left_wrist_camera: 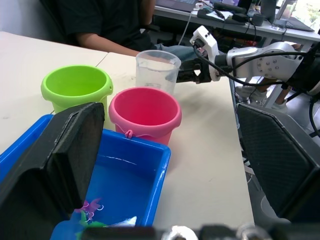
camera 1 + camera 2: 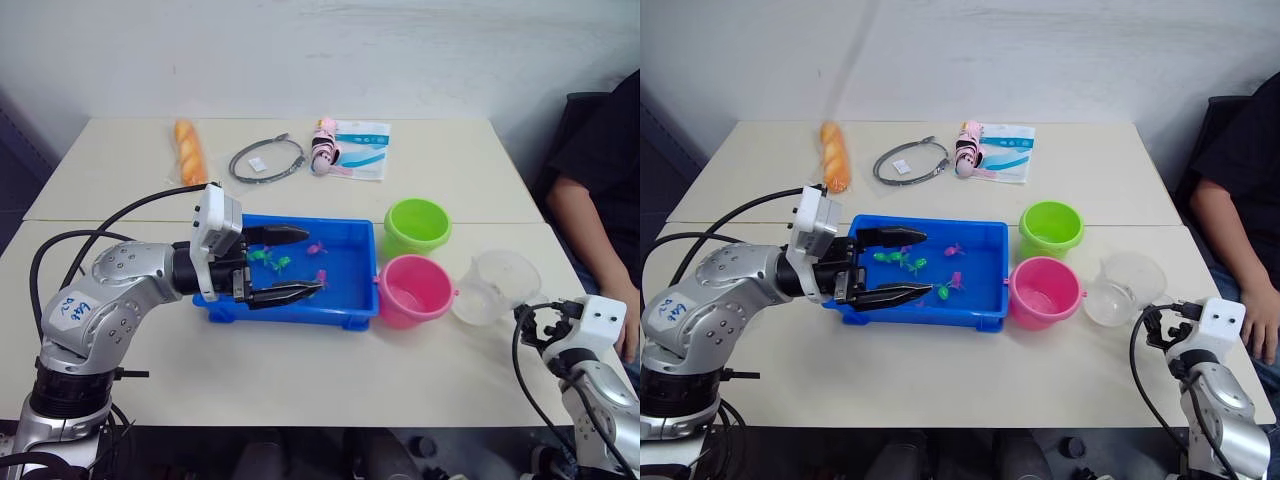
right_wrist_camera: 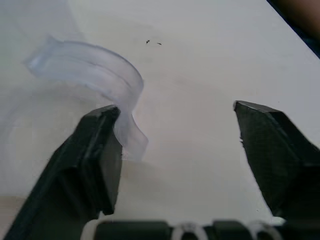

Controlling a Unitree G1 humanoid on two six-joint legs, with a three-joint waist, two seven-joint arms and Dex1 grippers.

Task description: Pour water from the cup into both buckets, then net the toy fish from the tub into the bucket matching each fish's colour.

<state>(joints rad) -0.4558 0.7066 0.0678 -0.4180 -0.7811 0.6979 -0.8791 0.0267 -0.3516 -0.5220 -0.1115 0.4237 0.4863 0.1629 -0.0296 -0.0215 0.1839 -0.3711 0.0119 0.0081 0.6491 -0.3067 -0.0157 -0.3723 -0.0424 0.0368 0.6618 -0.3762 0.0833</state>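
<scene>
The blue tub (image 2: 300, 316) sits mid-table holding water and tiny green fish (image 2: 270, 260) and pink fish (image 2: 318, 248). My left gripper (image 2: 312, 261) hovers open over the tub, its fingers spread across the fish. Right of the tub stand the lime green bucket (image 2: 417, 226) and, nearer, the pink bucket (image 2: 414, 290). The clear cup (image 2: 495, 287) stands upright beside the pink bucket. My right gripper (image 3: 175, 107) is open just right of the cup, with the cup's handle (image 3: 100, 75) by one finger (image 3: 97, 150).
At the table's far side lie an orange toy (image 2: 190, 150), a grey cable loop (image 2: 267, 160) and a pink item on a white packet (image 2: 345, 150). A person (image 2: 600, 180) sits at the right edge, an arm close to my right gripper.
</scene>
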